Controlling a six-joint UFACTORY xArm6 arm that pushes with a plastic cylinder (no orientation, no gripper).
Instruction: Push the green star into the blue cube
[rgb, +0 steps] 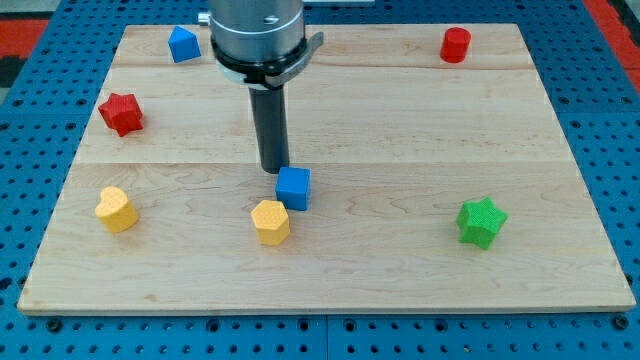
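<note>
The green star (481, 222) lies on the wooden board (400, 120) at the view's lower right. The blue cube (293, 188) sits near the board's middle, well to the star's left. My tip (273, 171) stands just to the upper left of the blue cube, touching or almost touching it. The tip is far to the left of the green star.
A yellow hexagonal block (270, 221) lies just below the blue cube. A yellow heart-like block (116, 209) is at lower left, a red star (121, 113) at left, a second blue block (183, 44) at upper left, and a red cylinder (455, 45) at upper right.
</note>
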